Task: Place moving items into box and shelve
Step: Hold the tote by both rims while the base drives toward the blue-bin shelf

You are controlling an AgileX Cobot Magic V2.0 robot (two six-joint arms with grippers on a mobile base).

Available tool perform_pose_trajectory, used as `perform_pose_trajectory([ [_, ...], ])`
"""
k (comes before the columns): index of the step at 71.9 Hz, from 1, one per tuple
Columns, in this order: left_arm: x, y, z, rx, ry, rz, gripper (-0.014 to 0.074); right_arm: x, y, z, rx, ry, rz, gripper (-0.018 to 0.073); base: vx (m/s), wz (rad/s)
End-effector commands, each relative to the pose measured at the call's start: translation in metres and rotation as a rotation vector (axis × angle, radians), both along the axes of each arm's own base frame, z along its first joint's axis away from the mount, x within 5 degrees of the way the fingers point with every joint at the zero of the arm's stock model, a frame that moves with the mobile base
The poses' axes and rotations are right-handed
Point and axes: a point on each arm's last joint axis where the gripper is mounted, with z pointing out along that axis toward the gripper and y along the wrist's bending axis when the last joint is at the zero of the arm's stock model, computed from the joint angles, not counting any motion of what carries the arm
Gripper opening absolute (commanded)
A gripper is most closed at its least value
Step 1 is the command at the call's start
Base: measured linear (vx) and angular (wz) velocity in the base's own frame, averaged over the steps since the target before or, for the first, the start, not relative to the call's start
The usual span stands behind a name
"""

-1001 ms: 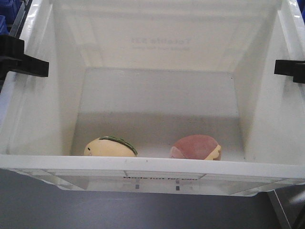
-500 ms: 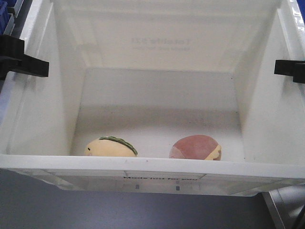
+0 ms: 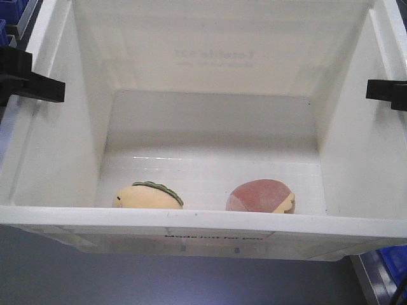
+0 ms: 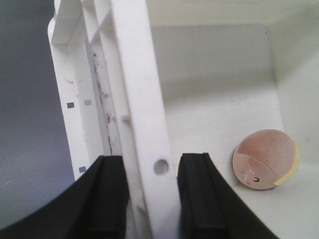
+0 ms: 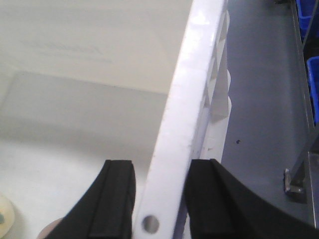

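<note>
- the white box [image 3: 203, 218] is what's carrying everything here: open top, ribbed rim, black print on the near outside wall
- its inside floor is plain white, with a bit of glare across the middle
- yellow toy [image 3: 147, 196] sits on that floor, near-left, green ridge on top, black dot at its left end
- red toy [image 3: 261, 196] is on the floor too, near-right, yellow edge on its right side
- both are close to the near wall and well apart from each other, undersides hidden by the near rim
- grey surface [image 3: 95, 273] shows below the box's near edge, can't tell if the box touches it
</note>
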Motion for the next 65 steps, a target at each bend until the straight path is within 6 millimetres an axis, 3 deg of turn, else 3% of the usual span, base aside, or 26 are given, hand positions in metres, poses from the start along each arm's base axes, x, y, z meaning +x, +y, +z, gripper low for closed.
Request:
perform_pose_trajectory([
  [1, -0.0020, -0.0039, 0.0275, -0.130, -0.174, 0.016, 0.0000, -0.0033, 0.0029, 0.0270, 0.079, -0.157, -0.009, -0.0006, 0.51, 0.02],
  [65, -0.0020, -0.0039, 0.0275, -0.130, -0.174, 0.016, 0.0000, -0.0033, 0.0029, 0.0270, 0.079, -0.157, -0.009, -0.0006, 0.48, 0.03],
])
